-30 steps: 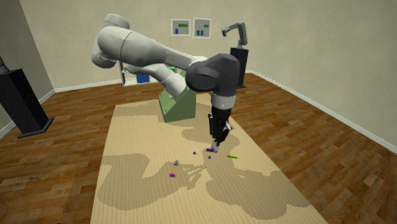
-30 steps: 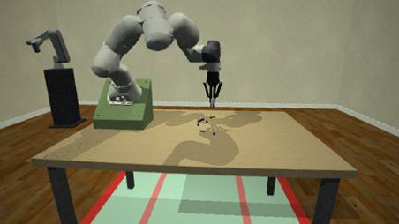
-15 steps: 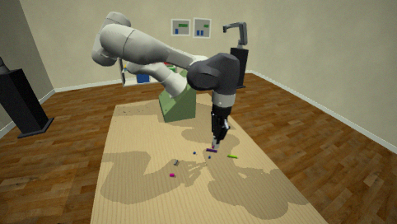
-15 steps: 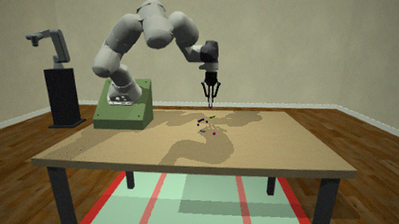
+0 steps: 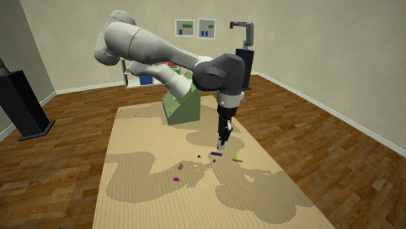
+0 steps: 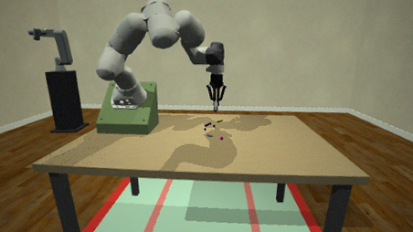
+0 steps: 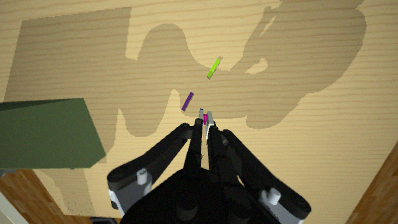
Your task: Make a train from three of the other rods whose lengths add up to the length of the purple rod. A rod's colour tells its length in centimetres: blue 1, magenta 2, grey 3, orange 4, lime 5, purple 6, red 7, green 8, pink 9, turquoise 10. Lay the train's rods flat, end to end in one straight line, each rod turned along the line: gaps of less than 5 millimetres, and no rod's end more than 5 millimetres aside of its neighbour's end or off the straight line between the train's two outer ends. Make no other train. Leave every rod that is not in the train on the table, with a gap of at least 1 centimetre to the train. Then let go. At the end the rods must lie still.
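Note:
My gripper (image 5: pixel 221 146) hangs fingers-down above the table, just behind the purple rod (image 5: pixel 216 154). In the wrist view the gripper (image 7: pixel 205 120) is shut on a small magenta rod (image 7: pixel 205 119) held between the fingertips. The purple rod (image 7: pixel 187 101) lies flat just ahead of the tips, and a lime rod (image 7: pixel 214 68) lies farther on. On the table lie the lime rod (image 5: pixel 237 159), two blue rods (image 5: pixel 199 156) (image 5: pixel 214 160), a grey rod (image 5: pixel 180 166) and a second magenta rod (image 5: pixel 176 178), all apart from each other.
The arm's green base block (image 5: pixel 182 107) stands at the back of the table and also shows in the wrist view (image 7: pixel 45 132). A black stand with a camera arm (image 6: pixel 64 99) is on the floor beyond the table. The table's right edge (image 7: pixel 380 175) is close by.

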### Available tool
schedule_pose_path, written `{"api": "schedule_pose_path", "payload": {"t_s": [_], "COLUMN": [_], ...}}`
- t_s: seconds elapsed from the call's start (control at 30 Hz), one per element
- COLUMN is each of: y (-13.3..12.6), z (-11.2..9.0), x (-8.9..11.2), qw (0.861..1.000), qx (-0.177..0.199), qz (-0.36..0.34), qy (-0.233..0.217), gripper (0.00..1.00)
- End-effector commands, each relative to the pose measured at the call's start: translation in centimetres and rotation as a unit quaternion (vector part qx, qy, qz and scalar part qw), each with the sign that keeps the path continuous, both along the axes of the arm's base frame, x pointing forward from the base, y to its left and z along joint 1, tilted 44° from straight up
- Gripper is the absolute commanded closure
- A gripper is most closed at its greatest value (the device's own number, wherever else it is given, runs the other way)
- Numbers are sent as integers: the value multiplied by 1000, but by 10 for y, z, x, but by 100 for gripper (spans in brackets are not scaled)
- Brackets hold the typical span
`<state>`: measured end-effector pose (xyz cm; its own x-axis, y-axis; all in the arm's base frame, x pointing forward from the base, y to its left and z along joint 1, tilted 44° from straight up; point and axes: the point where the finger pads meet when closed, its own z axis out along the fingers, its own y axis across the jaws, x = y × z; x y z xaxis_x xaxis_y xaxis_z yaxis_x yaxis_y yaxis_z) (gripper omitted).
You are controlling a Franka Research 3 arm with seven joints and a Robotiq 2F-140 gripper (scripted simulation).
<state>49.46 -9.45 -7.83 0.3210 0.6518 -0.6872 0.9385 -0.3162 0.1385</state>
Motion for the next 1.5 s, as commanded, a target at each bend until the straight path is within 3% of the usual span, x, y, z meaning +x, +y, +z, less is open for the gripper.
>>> {"api": "schedule_pose_path", "payload": {"t_s": [0.0,0.7,1.2,1.47], "y": [2,-5,-47,-56], "z": [-1,-9,-55,-64], "x": [0,-2,-11,-12], "qw": [998,997,997,997], "qx": [-6,-7,-7,-7], "qz": [-42,-48,-48,-48], "qy": [-47,-53,-53,-53], "gripper": [97,97,97,97]}}
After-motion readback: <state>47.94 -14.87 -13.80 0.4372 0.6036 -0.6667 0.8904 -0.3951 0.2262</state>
